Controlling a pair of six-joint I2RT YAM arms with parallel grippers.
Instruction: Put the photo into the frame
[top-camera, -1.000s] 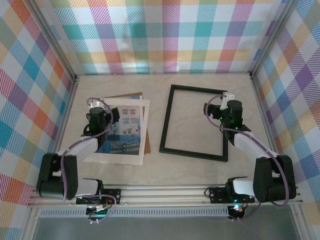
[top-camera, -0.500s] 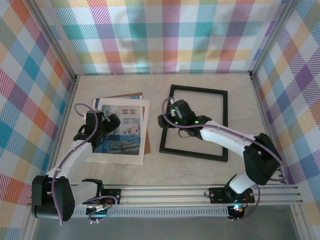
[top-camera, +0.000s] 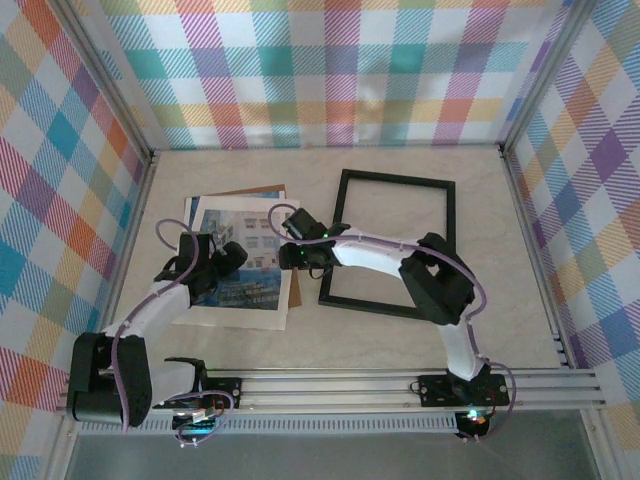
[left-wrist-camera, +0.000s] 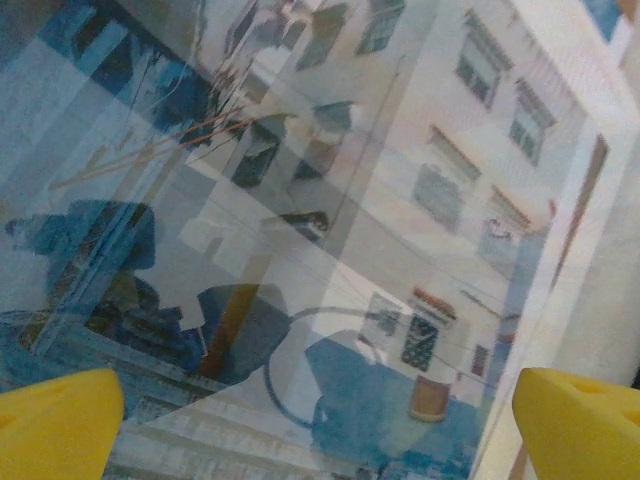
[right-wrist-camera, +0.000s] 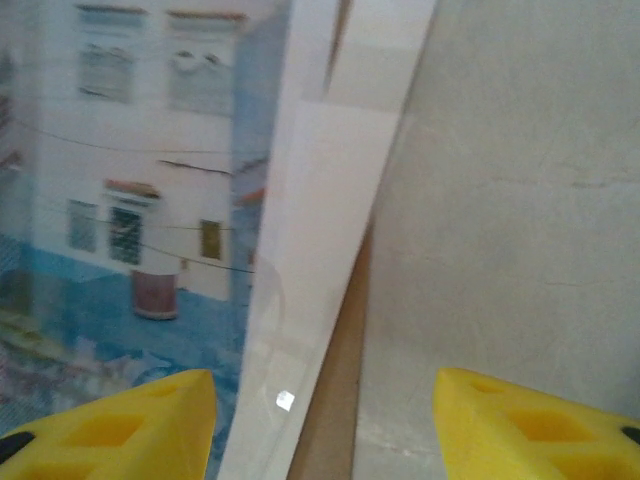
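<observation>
the left gripper (top-camera: 225, 256) hangs low over the photo (top-camera: 250, 285), above its 9 o'clock half, with its jaws as far apart as they go. in the left wrist view this gripper (left-wrist-camera: 320, 430) shows a yellow tip in each lower corner. the photo (left-wrist-camera: 350, 200) spreads between them, pale buildings above, blue tones below, glossy reflections across it. whether the tips touch the paper i cannot tell.

the right gripper (top-camera: 292, 258) sits at the photo's 3 o'clock edge, its arm stretched over the frame (top-camera: 395, 180). its jaws are parted and clamp nothing. in the right wrist view this gripper (right-wrist-camera: 325, 430) straddles that edge. one tip is over the photo (right-wrist-camera: 130, 200) and the other over the bare table (right-wrist-camera: 520, 200). the white border (right-wrist-camera: 325, 230) and a sliver of brown board (right-wrist-camera: 335, 410) run between them.

the photo lies flat on the table (top-camera: 330, 335), at 9 o'clock from the frame, near it but apart and outside it. the frame, thin and black, lies flat with table surface showing inside it. the brown board (top-camera: 262, 192) pokes out from under the photo at its 12 o'clock edge.
</observation>
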